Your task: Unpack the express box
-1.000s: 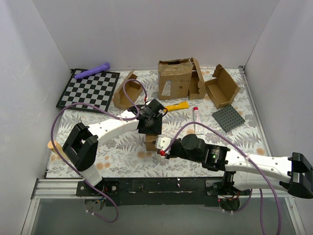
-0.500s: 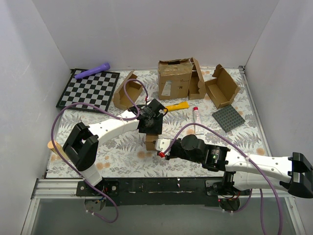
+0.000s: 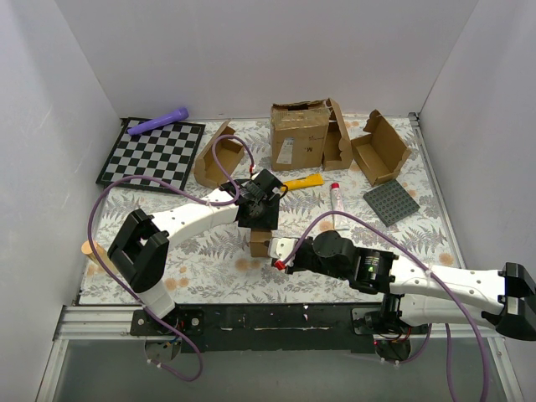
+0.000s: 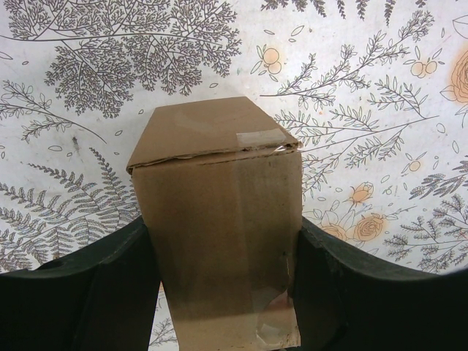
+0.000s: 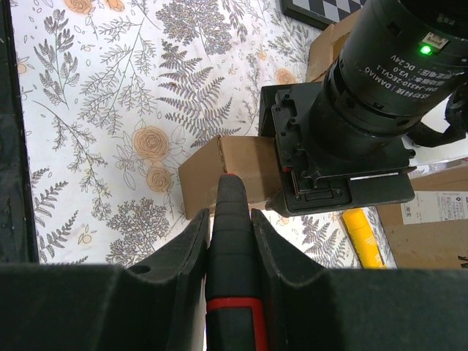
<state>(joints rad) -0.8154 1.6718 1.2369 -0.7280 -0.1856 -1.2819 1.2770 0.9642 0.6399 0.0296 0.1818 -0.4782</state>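
The express box (image 3: 259,244) is a small plain brown cardboard box, lid shut and taped, standing on the floral tabletop at the centre. My left gripper (image 3: 259,223) is shut on its two sides; in the left wrist view the box (image 4: 219,212) fills the space between the black fingers (image 4: 95,292). My right gripper (image 3: 291,255) is shut on a black tool with a red band (image 5: 232,292). The tool's red tip sits at the box's near top edge (image 5: 219,172). The left wrist housing (image 5: 344,146) hides the box's far part in the right wrist view.
A large battered carton with a white label (image 3: 299,134) and open mailer boxes (image 3: 219,156) (image 3: 382,149) stand at the back. A checkerboard (image 3: 152,153), purple cylinder (image 3: 159,123), yellow item (image 3: 302,181), white tube (image 3: 336,198) and grey plate (image 3: 391,203) lie around.
My right gripper and its tool have shifted slightly to the right beside the box. The left gripper and the box have not moved.
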